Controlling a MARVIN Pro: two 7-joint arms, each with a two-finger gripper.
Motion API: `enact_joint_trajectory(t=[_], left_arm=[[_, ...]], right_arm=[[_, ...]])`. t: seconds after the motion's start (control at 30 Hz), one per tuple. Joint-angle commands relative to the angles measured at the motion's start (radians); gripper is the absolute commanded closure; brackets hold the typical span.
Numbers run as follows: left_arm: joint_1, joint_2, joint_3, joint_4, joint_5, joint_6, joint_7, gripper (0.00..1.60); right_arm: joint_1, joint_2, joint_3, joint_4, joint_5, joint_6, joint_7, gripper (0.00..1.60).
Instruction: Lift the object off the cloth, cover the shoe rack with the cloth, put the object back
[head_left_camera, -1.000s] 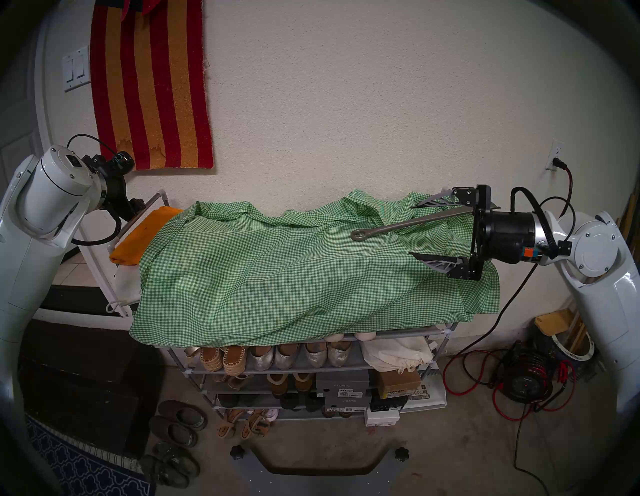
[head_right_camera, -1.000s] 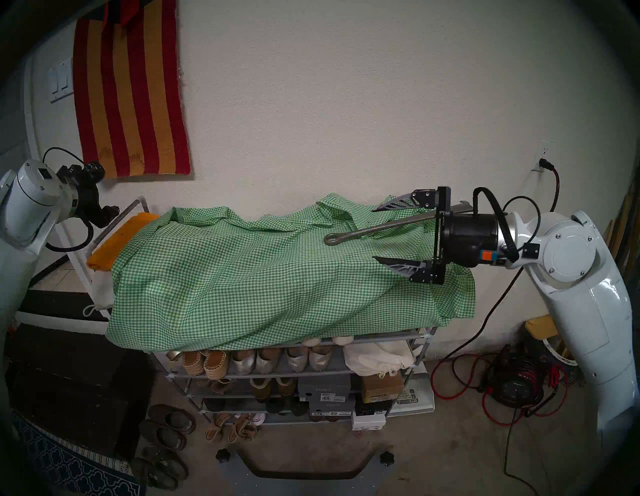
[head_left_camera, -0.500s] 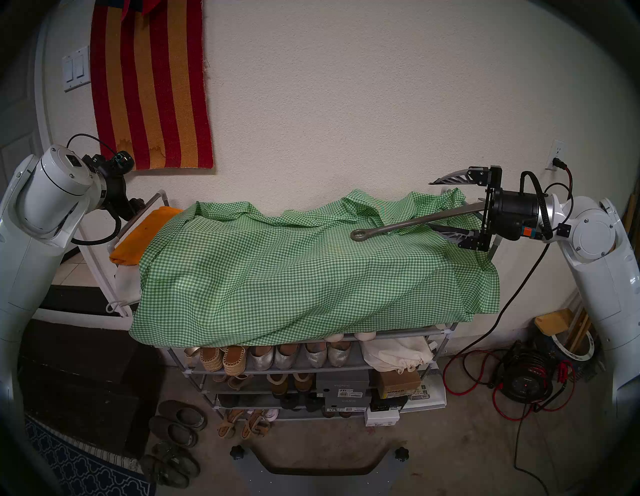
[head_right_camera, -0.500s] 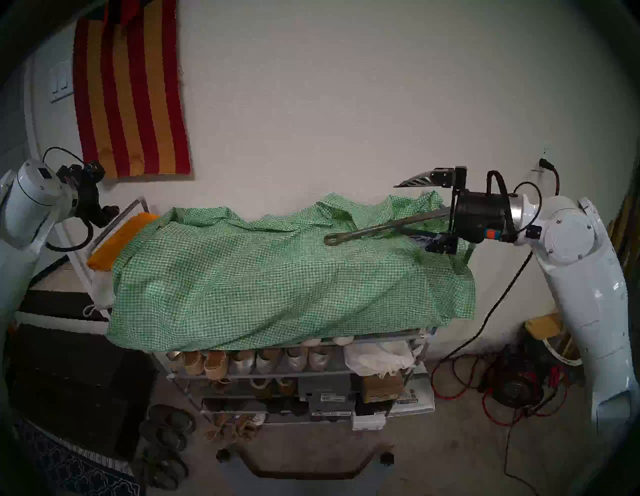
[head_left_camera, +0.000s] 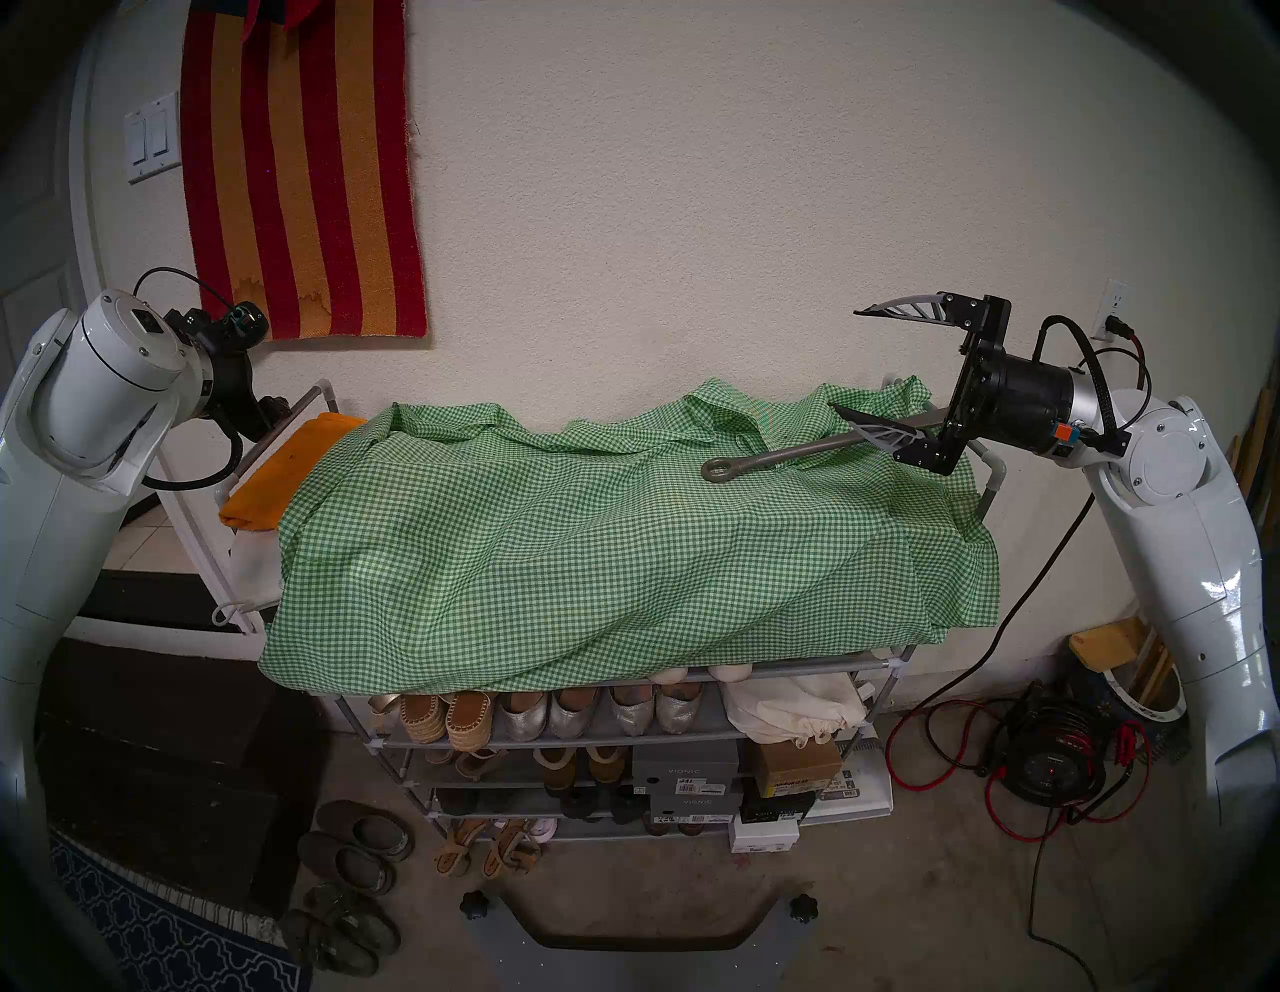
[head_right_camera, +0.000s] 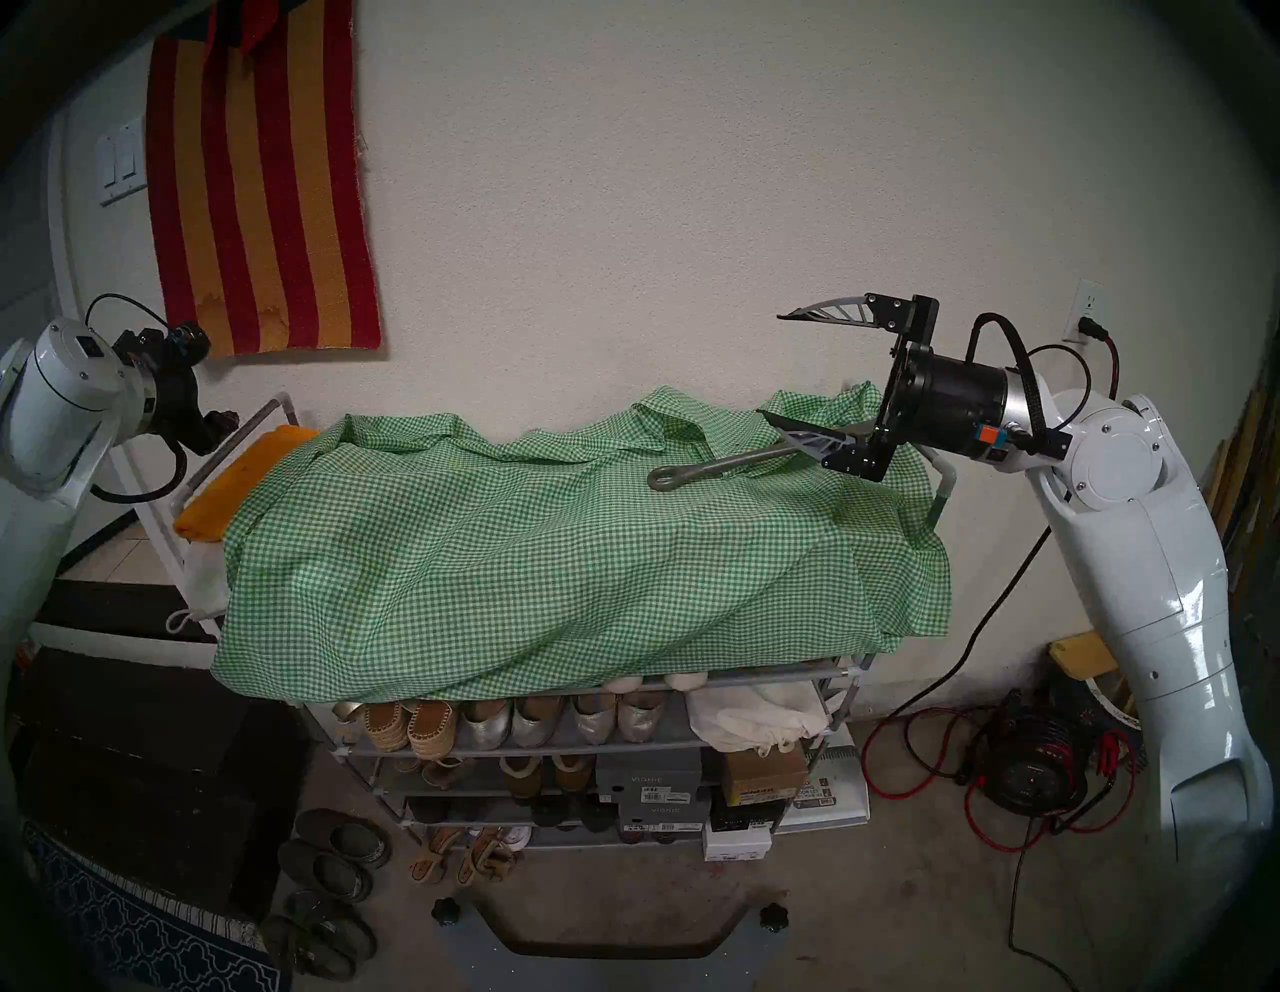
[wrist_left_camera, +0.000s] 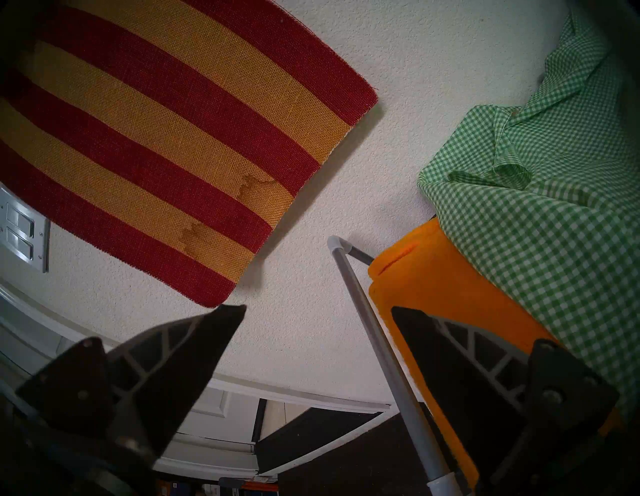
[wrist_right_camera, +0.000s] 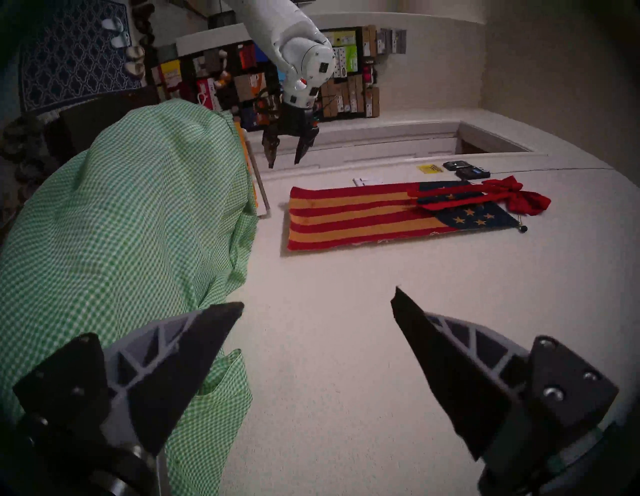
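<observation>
Grey bar (head_left_camera: 789, 454) on gingham cloth (head_left_camera: 596, 554), right pincer (head_left_camera: 848, 360) spread

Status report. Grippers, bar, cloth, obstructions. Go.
Right gripper open, empty, above rack's right end. Left gripper open, empty. Metal bar lying on cloth; cloth drapes shoe rack. No obstructions seen.

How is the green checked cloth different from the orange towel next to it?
The green checked cloth is thin, patterned and spread loosely over most of the shoe rack, hanging past its front; the orange towel is plain, thick and folded into a small block at the left end. A metal bar lies on the cloth, not the towel. Both rest on top.
</observation>
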Motion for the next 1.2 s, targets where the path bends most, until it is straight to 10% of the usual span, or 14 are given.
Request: enact_joint_trajectory(t=[0.0,0.7,1.17], left_arm=[[-0.001,0.003,0.001,0.002,0.001,-0.001,-0.001,0.0],[0.001,0.006,0.002,0.002,-0.006,-0.001,0.005,0.0],[0.0,0.009,0.004,0.002,-0.01,-0.001,0.007,0.0]], right_arm=[[0.035,0.005,-0.009,0.008,0.037,-0.012,0.016,0.0],[0.126,-0.059,-0.072,0.101,-0.586,0.227,-0.046,0.0],[0.138,-0.052,-0.081,0.093,-0.701,0.353,-0.028,0.0]])
